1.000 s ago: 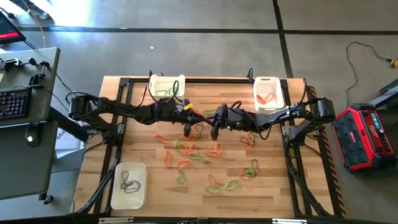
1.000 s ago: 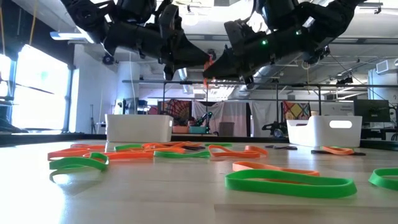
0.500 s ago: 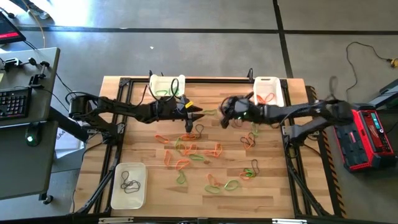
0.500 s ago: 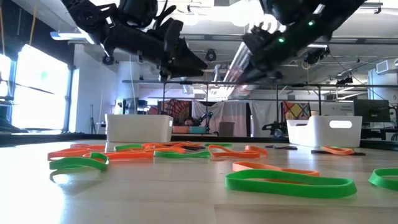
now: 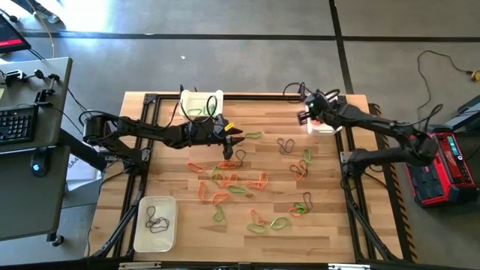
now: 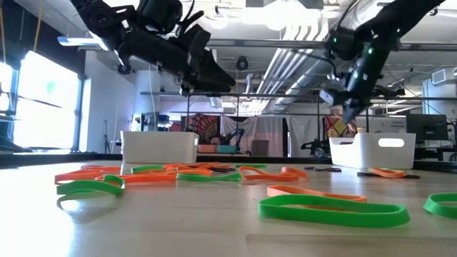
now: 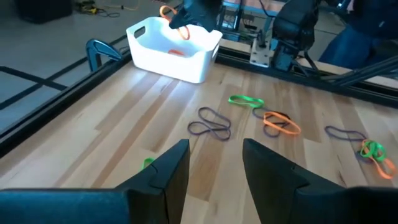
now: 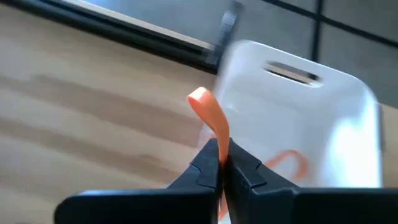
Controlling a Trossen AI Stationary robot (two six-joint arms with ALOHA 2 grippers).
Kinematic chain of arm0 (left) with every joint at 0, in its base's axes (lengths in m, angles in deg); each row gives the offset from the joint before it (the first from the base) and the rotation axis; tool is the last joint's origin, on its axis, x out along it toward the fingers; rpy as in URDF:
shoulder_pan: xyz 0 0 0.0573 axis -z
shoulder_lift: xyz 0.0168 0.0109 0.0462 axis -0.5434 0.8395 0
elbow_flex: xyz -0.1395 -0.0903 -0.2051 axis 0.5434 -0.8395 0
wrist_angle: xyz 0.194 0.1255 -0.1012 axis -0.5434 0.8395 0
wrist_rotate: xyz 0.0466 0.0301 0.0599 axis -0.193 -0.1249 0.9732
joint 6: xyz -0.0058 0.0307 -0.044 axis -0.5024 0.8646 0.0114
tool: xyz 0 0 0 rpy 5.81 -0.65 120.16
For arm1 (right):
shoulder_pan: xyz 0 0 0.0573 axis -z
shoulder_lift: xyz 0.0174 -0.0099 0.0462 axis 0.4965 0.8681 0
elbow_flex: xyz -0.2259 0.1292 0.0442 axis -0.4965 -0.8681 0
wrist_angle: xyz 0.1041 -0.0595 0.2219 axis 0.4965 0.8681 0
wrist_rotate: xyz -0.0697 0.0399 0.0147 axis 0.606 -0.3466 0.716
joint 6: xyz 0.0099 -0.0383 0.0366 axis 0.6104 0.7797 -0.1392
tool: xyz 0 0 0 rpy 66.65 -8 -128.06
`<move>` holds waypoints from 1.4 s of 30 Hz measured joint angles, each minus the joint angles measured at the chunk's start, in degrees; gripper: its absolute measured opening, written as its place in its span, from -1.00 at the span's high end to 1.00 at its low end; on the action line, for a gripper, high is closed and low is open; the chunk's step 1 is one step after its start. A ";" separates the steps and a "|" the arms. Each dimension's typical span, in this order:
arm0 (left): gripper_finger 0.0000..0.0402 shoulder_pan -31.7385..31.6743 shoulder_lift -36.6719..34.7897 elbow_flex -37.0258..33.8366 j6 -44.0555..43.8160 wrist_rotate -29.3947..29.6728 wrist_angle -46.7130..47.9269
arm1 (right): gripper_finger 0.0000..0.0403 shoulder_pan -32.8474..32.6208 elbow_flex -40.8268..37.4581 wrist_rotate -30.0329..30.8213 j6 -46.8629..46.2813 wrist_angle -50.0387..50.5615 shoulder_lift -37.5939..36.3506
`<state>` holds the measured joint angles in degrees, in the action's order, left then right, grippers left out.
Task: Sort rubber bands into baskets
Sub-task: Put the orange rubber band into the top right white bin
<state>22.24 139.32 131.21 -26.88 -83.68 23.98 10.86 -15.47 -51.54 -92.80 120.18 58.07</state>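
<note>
robot sorting rubber bands on a wooden table

nearest the front edge, a white basket (image 5: 154, 223) at the left corner holds dark rubber bands (image 5: 156, 220). beyond it, across the middle of the table (image 5: 330, 225), loose green and orange bands (image 5: 234, 185) lie scattered, some overlapping. above them the left gripper (image 5: 231, 139) hovers off the wood with its fingers (image 7: 166, 180) spread apart and nothing between them. at the far edge stand two more baskets: the far left basket (image 5: 196, 100) with green bands inside, and the far right basket (image 5: 330, 100) with orange ones. the right gripper (image 8: 220, 163) hangs over the left wall of that far right basket, its fingers pressed together on an orange band (image 8: 211, 122) whose loop sticks up above the fingertips.
</note>
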 joint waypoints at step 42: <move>0.97 0.68 -0.04 0.02 9.89 -2.26 0.94 | 0.95 -9.43 0.00 -6.05 13.93 3.03 -3.66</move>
<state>22.92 139.28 131.24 -16.99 -85.94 24.91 1.43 -15.47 -57.59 -78.87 123.21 54.41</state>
